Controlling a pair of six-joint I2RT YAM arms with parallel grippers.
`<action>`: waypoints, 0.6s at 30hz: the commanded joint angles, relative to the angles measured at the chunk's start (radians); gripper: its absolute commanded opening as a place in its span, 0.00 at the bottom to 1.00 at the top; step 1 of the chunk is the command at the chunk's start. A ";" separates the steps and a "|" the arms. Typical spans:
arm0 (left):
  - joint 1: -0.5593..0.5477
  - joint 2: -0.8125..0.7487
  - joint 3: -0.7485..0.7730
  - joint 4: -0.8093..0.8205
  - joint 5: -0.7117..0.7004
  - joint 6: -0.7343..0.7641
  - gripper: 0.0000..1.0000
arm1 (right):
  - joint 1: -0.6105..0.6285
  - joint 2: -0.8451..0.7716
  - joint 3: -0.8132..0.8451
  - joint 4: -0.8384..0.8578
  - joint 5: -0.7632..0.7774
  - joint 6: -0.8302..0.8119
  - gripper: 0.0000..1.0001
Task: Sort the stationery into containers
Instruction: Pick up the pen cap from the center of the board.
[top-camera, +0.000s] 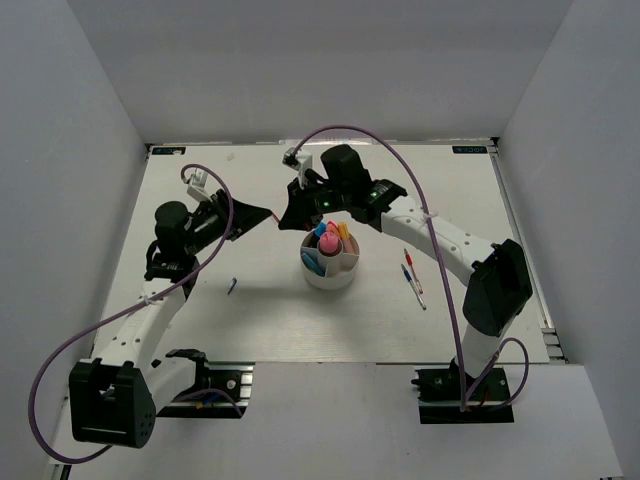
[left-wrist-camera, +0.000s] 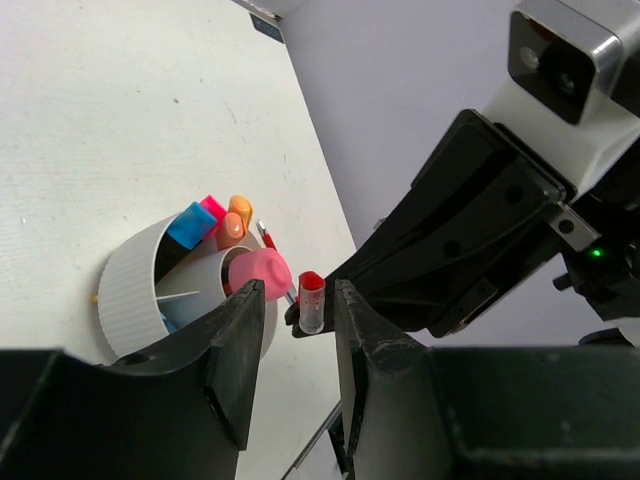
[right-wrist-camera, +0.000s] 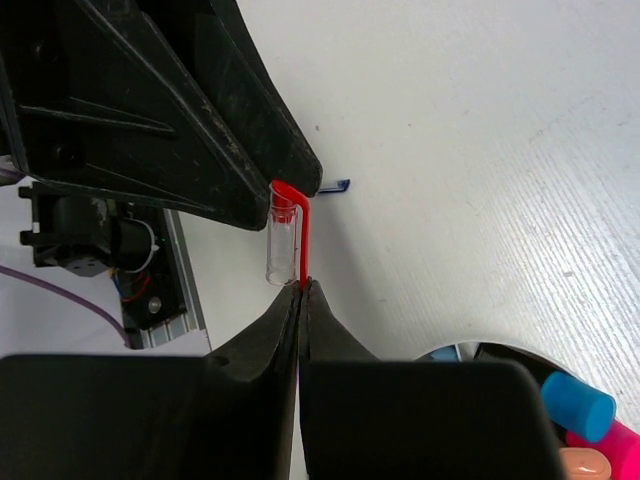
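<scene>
Clear pen cap with red clip held aloft beside white cup of upright highlighters

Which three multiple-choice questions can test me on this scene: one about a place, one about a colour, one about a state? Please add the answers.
1. Where do the two thin pens lie, relative to the white cup?
A) inside it
B) on the table, to its right
C) under it

2. What colour is the clip on the clear cap?
A) red
B) green
C) yellow

3. How is the right gripper?
A) wide open
B) shut on the cap's clip
C) out of view

Answers:
1 B: the top view shows them flat on the table beside the cup.
2 A: the right wrist view shows a red clip.
3 B: its fingertips meet on the clip.
</scene>
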 joint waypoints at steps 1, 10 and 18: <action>0.005 -0.004 0.006 -0.021 -0.043 0.012 0.44 | 0.020 -0.015 0.036 -0.004 0.067 -0.028 0.00; 0.005 0.023 0.006 -0.005 -0.060 0.003 0.40 | 0.041 -0.003 0.042 -0.016 0.110 -0.050 0.00; -0.005 0.032 -0.006 -0.012 -0.071 0.011 0.40 | 0.058 0.015 0.063 -0.023 0.137 -0.056 0.00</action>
